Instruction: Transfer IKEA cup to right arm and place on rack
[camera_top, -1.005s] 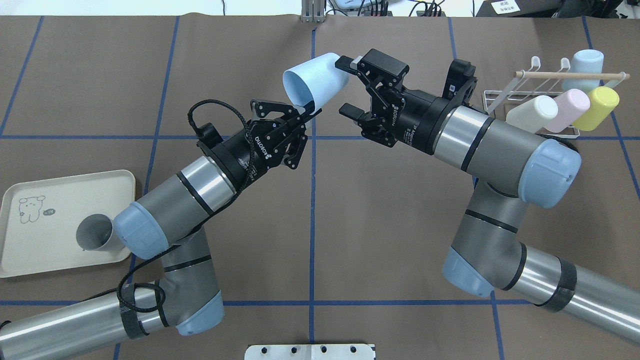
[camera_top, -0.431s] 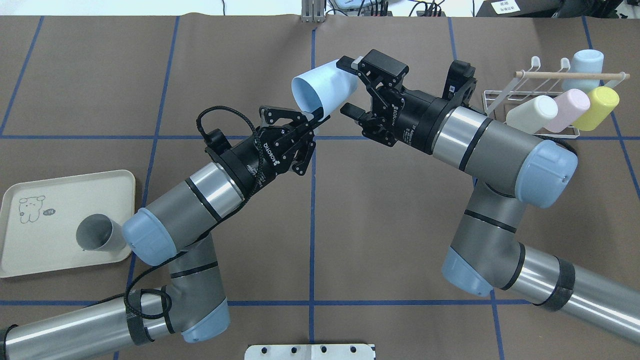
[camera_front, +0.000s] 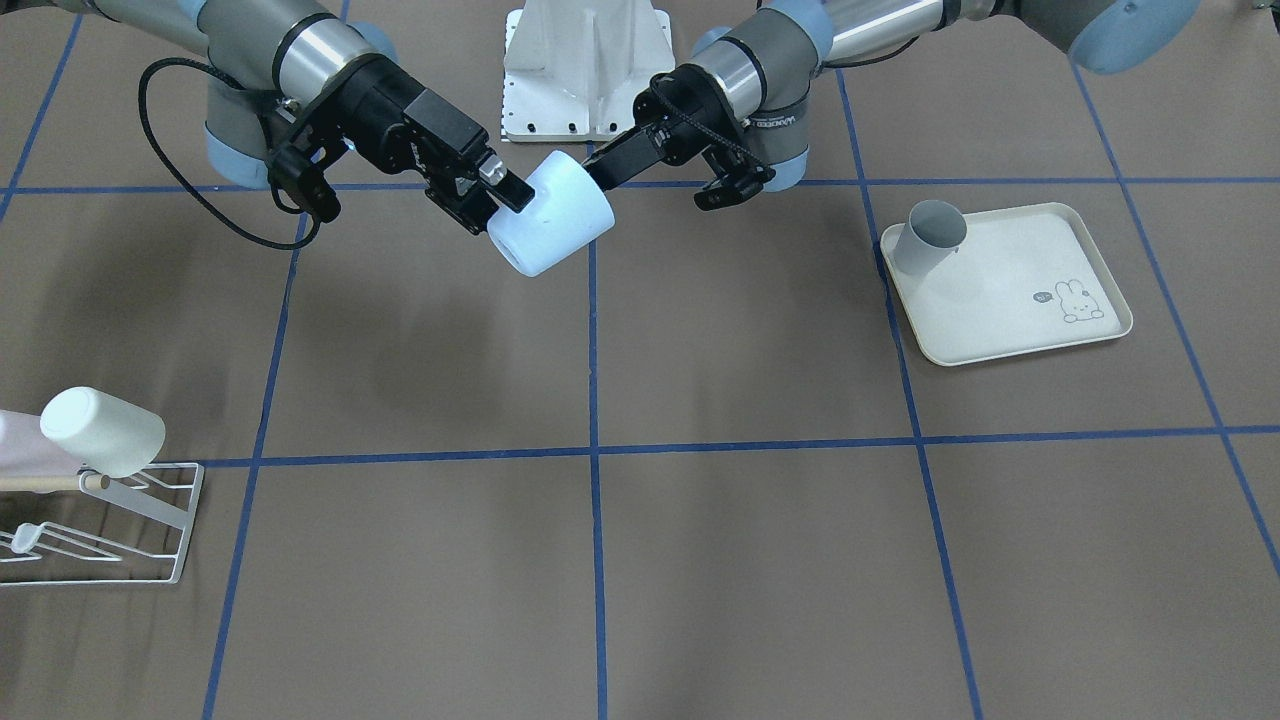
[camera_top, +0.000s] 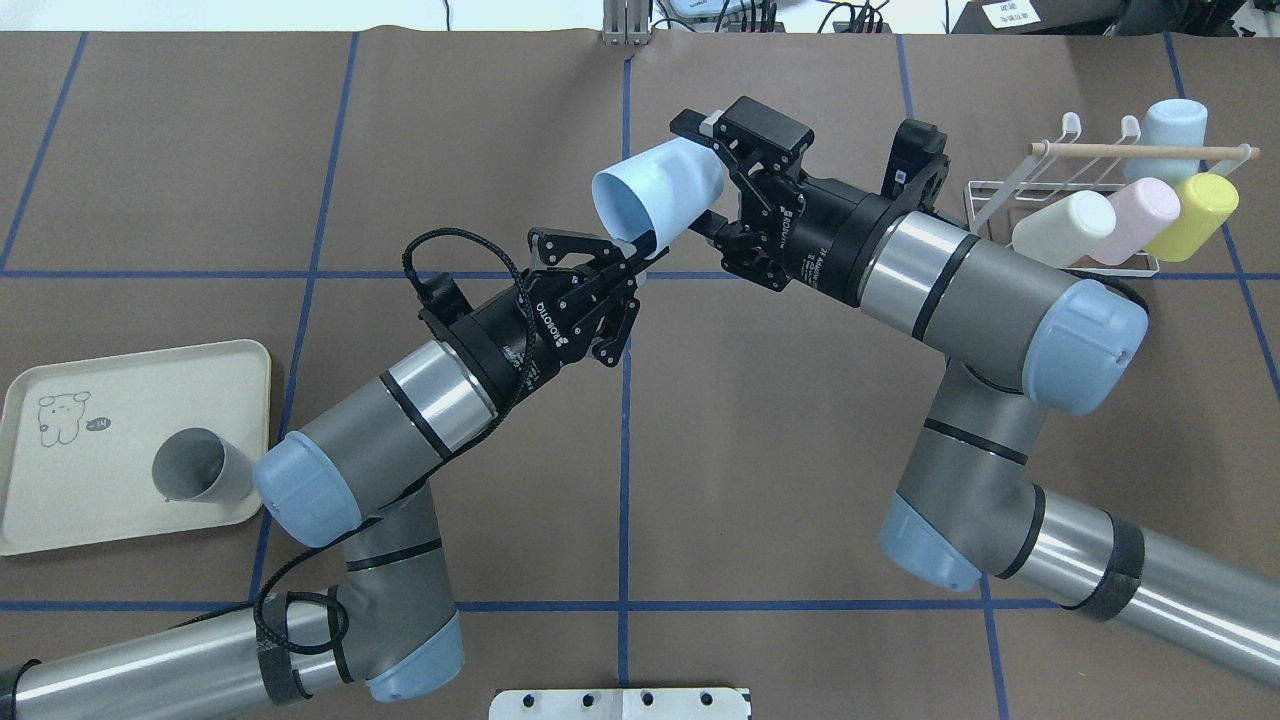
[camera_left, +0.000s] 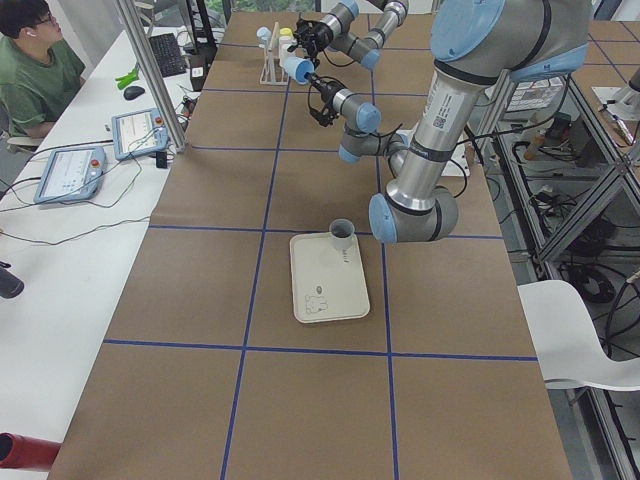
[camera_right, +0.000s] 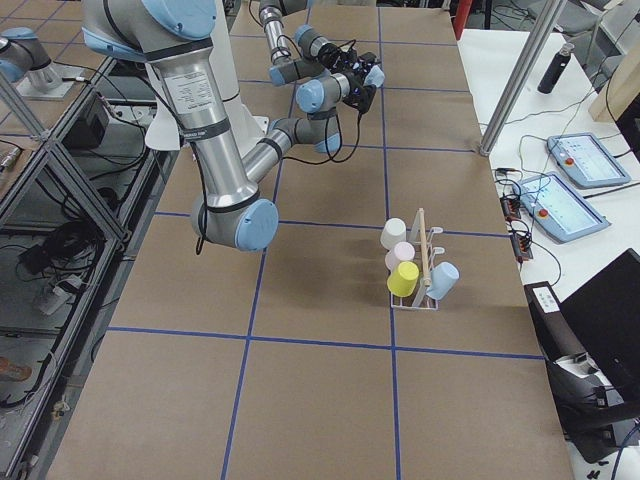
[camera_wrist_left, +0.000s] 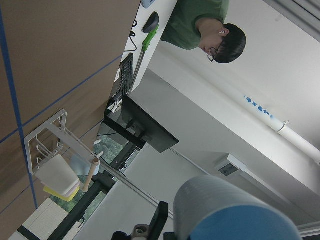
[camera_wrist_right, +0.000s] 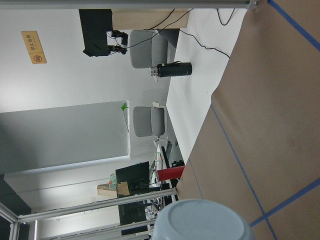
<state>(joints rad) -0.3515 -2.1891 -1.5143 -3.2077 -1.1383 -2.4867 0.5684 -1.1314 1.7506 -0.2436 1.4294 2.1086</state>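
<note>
Your light blue cup (camera_top: 660, 190) hangs in the air over the middle of the table (camera_top: 200, 150), tilted with its mouth toward the left arm. The left tool (camera_top: 640, 252) is pinched narrow on the cup's rim, one finger inside and one outside. The right tool (camera_top: 702, 175) stands wide, its fingers on either side of the cup's base; you can't tell whether both touch it. The rack (camera_top: 1120, 151) sits near the table's far right corner and carries four other cups (camera_top: 1065, 225).
</note>
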